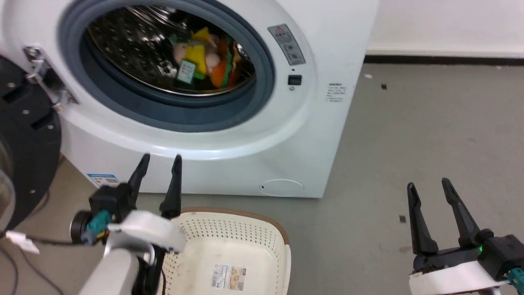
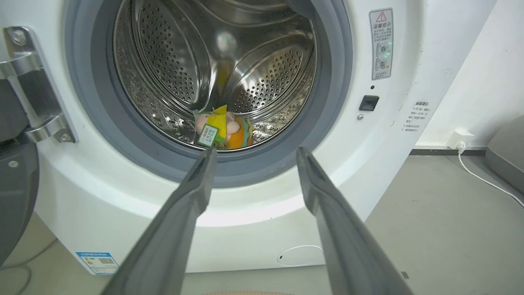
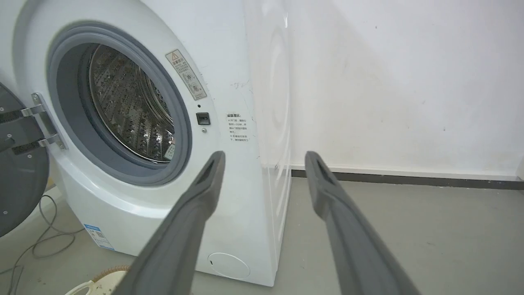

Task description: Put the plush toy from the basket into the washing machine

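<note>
Head view: nearest, the basket (image 1: 254,216) is seen on the floor just in front of the washing machine (image 1: 245,135), its label sticker (image 1: 228,276) exposed on the bottom. The left gripper (image 1: 161,157) is held over the basket's left end, facing the machine's front, fingers parted and nothing gripped. The right gripper (image 1: 428,184) is held off the machine's right side, likewise spread and empty. The black door (image 1: 24,135) is swung open at the machine's left. Farthest in, the plush toy (image 1: 204,61) is lodged low in the drum (image 1: 123,45), behind the grey ring (image 1: 163,110).
</note>
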### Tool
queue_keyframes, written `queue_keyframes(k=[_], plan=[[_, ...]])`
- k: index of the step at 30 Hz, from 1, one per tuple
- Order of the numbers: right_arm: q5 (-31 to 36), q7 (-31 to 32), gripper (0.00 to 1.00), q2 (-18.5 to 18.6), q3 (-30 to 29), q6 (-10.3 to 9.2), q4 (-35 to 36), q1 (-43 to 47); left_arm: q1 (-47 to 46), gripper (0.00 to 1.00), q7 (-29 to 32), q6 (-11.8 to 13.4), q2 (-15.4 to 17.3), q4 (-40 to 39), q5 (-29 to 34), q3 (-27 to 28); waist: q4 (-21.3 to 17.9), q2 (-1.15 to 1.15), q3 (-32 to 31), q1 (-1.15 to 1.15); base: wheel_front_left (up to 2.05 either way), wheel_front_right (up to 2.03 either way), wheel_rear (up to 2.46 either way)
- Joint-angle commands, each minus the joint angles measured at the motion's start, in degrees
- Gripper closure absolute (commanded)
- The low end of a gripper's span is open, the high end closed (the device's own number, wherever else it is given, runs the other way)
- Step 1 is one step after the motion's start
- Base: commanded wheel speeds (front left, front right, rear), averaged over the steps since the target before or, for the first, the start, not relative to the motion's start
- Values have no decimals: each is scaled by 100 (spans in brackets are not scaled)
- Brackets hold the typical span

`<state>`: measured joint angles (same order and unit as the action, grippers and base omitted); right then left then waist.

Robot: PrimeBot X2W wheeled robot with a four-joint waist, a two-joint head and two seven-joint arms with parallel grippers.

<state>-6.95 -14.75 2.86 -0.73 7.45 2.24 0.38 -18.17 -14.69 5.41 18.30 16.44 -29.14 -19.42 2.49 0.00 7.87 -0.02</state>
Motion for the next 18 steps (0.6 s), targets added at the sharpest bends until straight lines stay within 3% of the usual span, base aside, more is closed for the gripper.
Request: queue_keyframes(k=[1, 4, 8, 18], plan=[[44, -25, 0, 1, 18, 3, -26, 105, 246, 0, -29, 99, -43, -201, 142, 88, 133, 0, -166, 2, 0, 0, 0], [17, -25, 0, 1, 53, 3, -55, 129, 796, 0, -30, 242, -225, -615, 295, 361, 133, 0, -241, 2, 0, 0, 0], [-31, -25, 0, 1, 66, 3, -80, 180, 1273, 0, -30, 249, -337, -876, 530, 498, 144, 0, -290, 2, 0, 0, 0], [-99, -25, 0, 1, 139, 3, -257, 311, 1869, 0, -30, -241, -708, -630, 976, 820, 126, 0, -443, 2, 0, 0, 0]])
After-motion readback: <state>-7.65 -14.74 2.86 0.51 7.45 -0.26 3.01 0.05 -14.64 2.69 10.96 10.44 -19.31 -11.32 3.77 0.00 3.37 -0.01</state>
